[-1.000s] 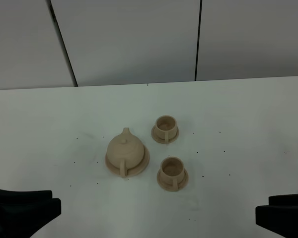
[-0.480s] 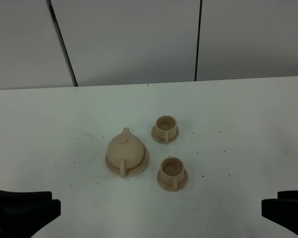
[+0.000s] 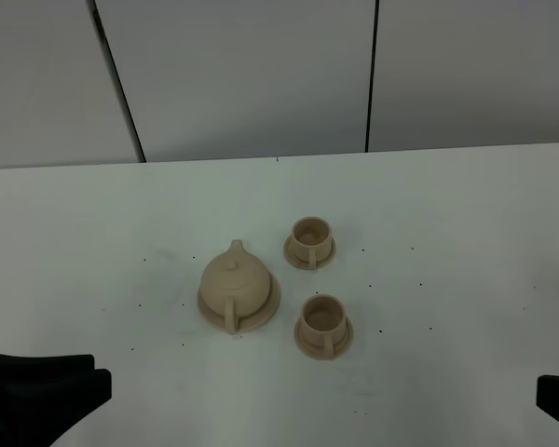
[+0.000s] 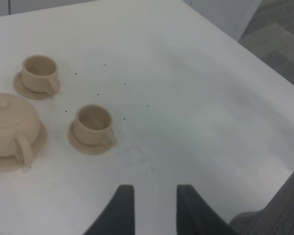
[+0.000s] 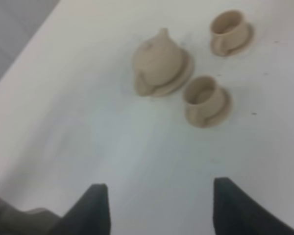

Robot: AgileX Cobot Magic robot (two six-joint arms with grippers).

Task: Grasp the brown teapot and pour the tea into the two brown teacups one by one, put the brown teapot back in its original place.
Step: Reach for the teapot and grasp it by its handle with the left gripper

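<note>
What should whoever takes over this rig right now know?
Left gripper open, empty; right gripper open wider, empty; both clear of the things.
Teapot upright on its plate; far cup and near cup stand to its right.
Done: nothing visible; cups look empty.
Left: grasp teapot, pour into both cups, return it to the plate.

Left hand (image 4: pixel 154 208) has two slim, matte black fingers (image 4: pixel 121 210) with rounded tips. Right hand (image 5: pixel 161 205) has two broader matte black fingers (image 5: pixel 94 208), seen blurred.
</note>
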